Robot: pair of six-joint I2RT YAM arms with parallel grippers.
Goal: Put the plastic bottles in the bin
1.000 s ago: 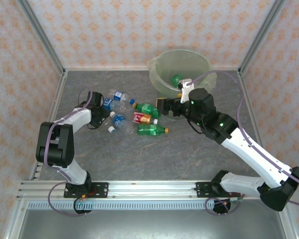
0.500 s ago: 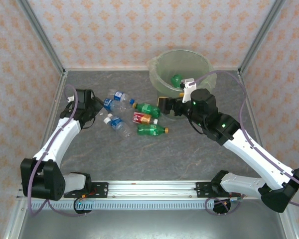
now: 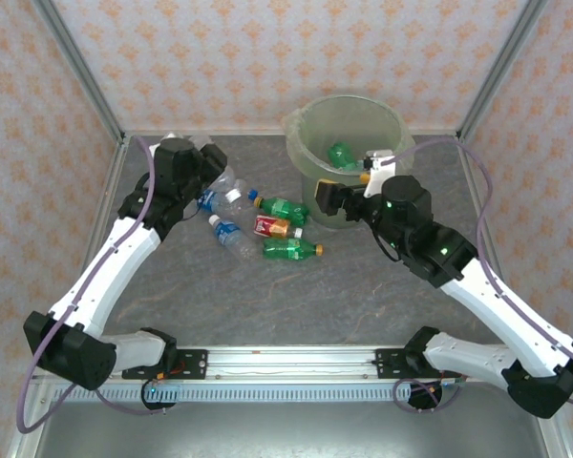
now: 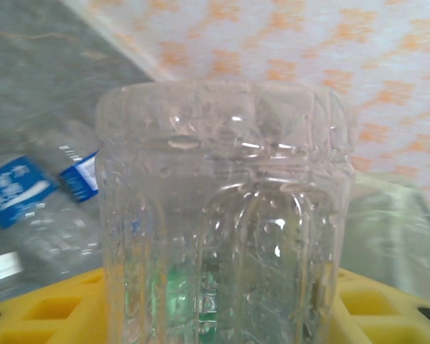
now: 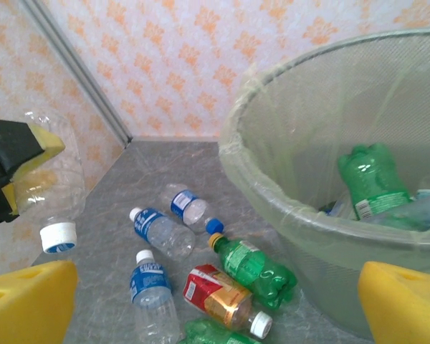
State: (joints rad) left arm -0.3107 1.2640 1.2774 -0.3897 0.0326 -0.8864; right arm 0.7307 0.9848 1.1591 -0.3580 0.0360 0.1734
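Wrist cams: left jaws clamped on clear bottle [image 4: 226, 215]; right jaws wide apart, prob. empty.

Your left gripper [image 3: 202, 162] holds a clear bottle [image 3: 222, 178]; your right gripper [image 3: 327, 198] hangs beside the bin [image 3: 301, 143].

Your left hand is up off the table [image 3: 267, 305], clamped on the clear bottle. Under and just past that hand lie blue-labelled bottles [image 3: 227, 234]. Farther toward your right hand lie two green bottles [image 3: 285, 208] with a red-labelled bottle [image 3: 272, 226] between them. Your right hand's jaws stand wide and hold nothing, close to the bin's outer wall. Beyond it, a green bottle in the bin [image 3: 342, 155] rests inside.
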